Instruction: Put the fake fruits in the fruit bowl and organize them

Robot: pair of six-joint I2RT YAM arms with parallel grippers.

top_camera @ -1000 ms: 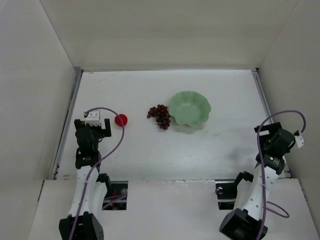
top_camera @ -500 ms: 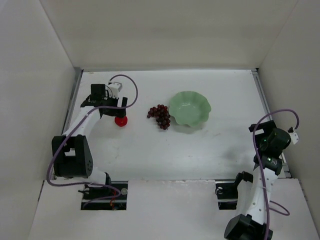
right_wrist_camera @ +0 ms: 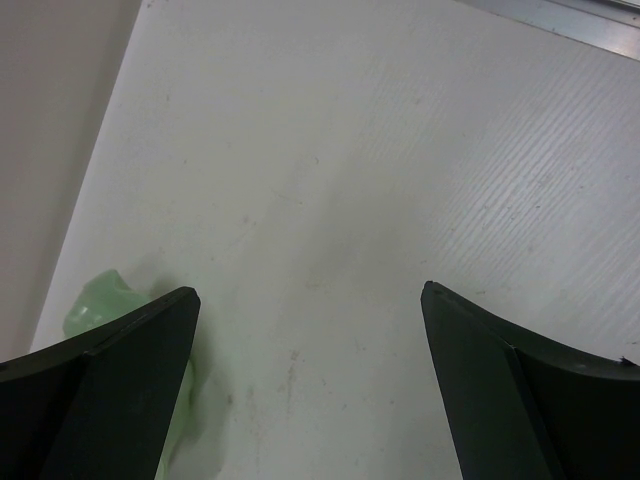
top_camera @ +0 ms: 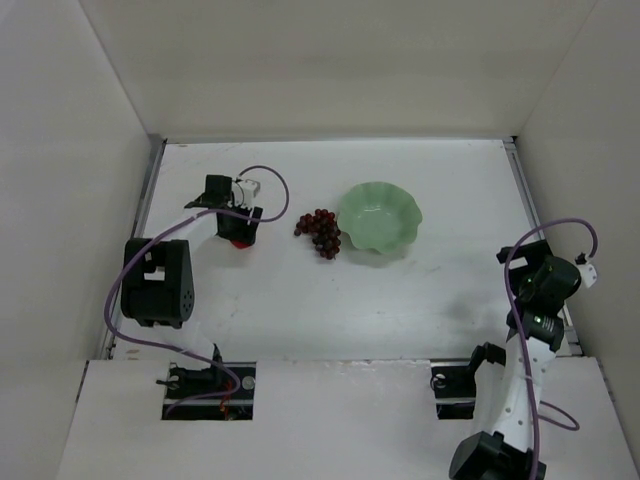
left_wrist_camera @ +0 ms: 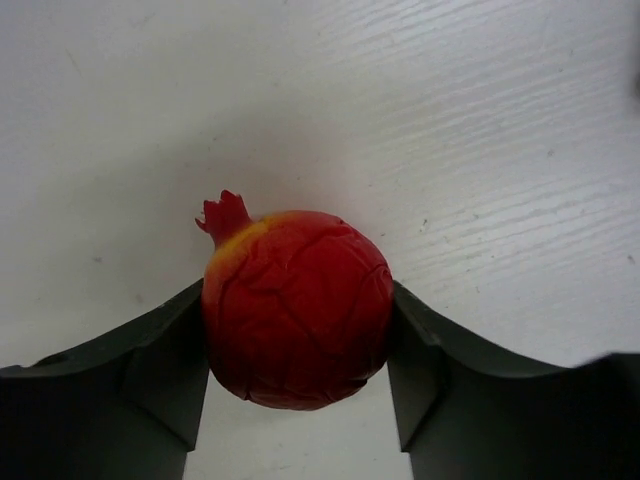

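The red fruit (left_wrist_camera: 297,310) has a crinkled, faintly shiny skin. The fingers (left_wrist_camera: 150,370) of the left claw (left_wrist_camera: 296,340) look like matt dark plastic. The tabletop (left_wrist_camera: 480,130) is matt white, finely ribbed and lightly scuffed. A dull metal rail (right_wrist_camera: 560,15) crosses the upper right of the right wrist view. The bowl (top_camera: 379,220) looks smooth and softly glossy.

Seen from above, the left gripper (top_camera: 243,230) covers most of the red fruit (top_camera: 240,243). At the right wrist, only a sliver of the fruit bowl (right_wrist_camera: 100,300) shows. The rest is hidden behind one finger (right_wrist_camera: 120,370) of the right gripper (right_wrist_camera: 307,295).
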